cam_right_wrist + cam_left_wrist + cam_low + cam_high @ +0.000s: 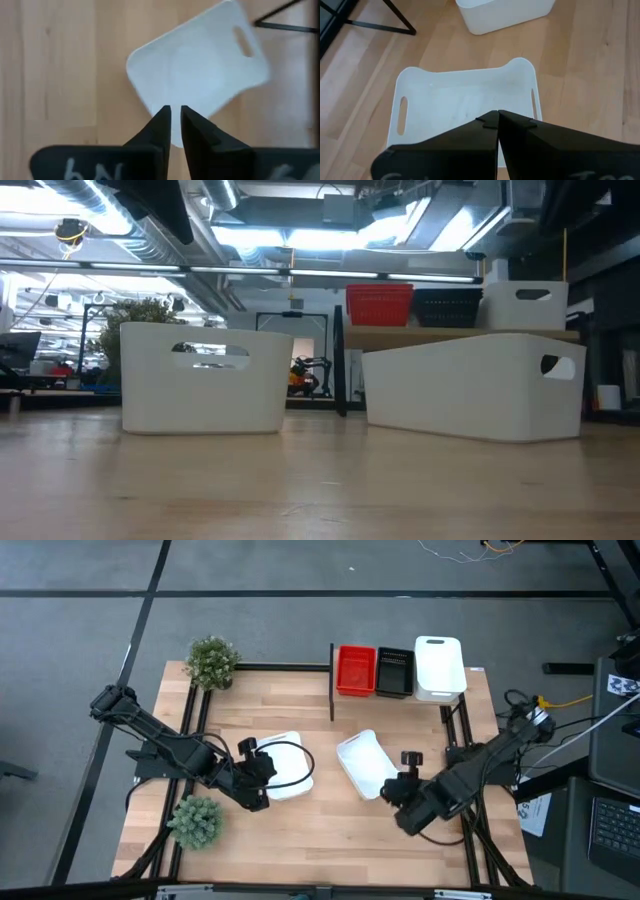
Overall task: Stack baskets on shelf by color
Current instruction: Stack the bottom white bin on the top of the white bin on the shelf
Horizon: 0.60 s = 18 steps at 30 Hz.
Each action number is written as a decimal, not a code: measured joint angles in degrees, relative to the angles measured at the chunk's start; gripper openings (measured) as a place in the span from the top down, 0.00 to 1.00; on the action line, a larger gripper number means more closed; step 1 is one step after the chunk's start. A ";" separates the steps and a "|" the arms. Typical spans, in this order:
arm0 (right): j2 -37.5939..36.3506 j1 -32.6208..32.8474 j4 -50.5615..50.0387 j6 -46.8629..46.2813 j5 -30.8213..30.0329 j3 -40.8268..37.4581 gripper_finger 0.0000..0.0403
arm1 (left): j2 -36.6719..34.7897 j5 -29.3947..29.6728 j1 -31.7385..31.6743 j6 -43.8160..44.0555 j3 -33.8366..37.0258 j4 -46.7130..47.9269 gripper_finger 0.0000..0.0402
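Note:
On the shelf (470,673) at the far edge stand a red basket (355,670), a black basket (394,672) and a white basket (438,667), side by side. Two more white baskets rest by their bottoms on the table. My left gripper (498,117) hovers shut over the near rim of the left one (290,770) (465,100). My right gripper (175,111) hangs above a corner of the right one (363,762) (200,70), which lies slantwise. Its fingers are parted by only a narrow slit. Dark parts of the grippers show at the top of the low view.
One small green potted plant (212,660) stands at the table's far left corner, another (196,820) near its left front. Thin black shelf posts (332,680) rise beside the red basket. Bare wood lies between the two table baskets and toward the near edge.

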State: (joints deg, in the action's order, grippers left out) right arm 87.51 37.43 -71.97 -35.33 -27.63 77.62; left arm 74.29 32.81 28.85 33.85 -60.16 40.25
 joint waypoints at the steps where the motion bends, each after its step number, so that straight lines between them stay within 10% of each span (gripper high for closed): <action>1: -1.58 -0.27 2.93 1.54 0.76 -2.67 0.89 | 0.01 0.01 0.00 0.00 0.00 0.01 1.00; 11: -8.98 -4.94 25.88 11.68 17.79 -16.99 0.81 | -0.01 -0.01 -0.01 0.17 0.00 -0.14 1.00; 18: -7.30 -6.84 26.87 13.61 17.71 -19.35 0.62 | -0.01 -0.01 -0.01 0.28 0.00 -0.45 1.00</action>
State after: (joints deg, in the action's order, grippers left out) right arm 80.20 30.59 -45.10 -21.72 -9.92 58.27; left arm 74.28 32.80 28.84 34.13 -60.16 39.80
